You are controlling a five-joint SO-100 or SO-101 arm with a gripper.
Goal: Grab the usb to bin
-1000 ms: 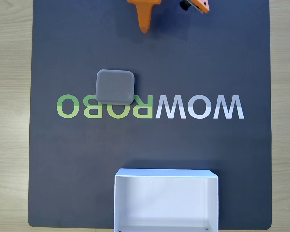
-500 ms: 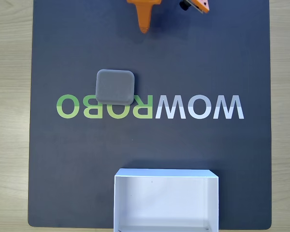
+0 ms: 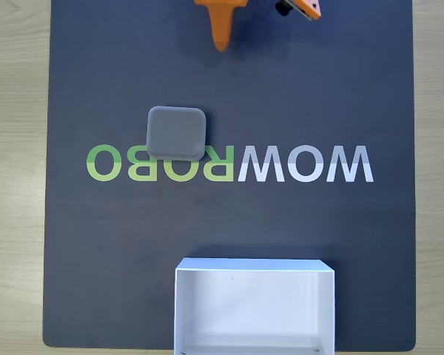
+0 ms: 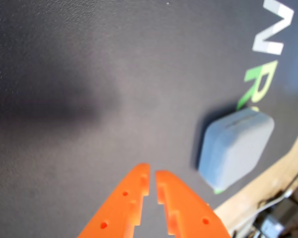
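The usb (image 3: 176,132) lies flat on the dark mat (image 3: 318,89), overlapping the green lettering (image 3: 159,163), well apart from the orange pincer (image 4: 151,179), which hangs clenched and empty over bare mat. The bin (image 3: 254,268) sits at the mat's near edge.

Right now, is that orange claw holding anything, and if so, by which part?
Nothing. The tool is nearly closed with only dark mat between its tips, and the grey usb lies apart from it, untouched.
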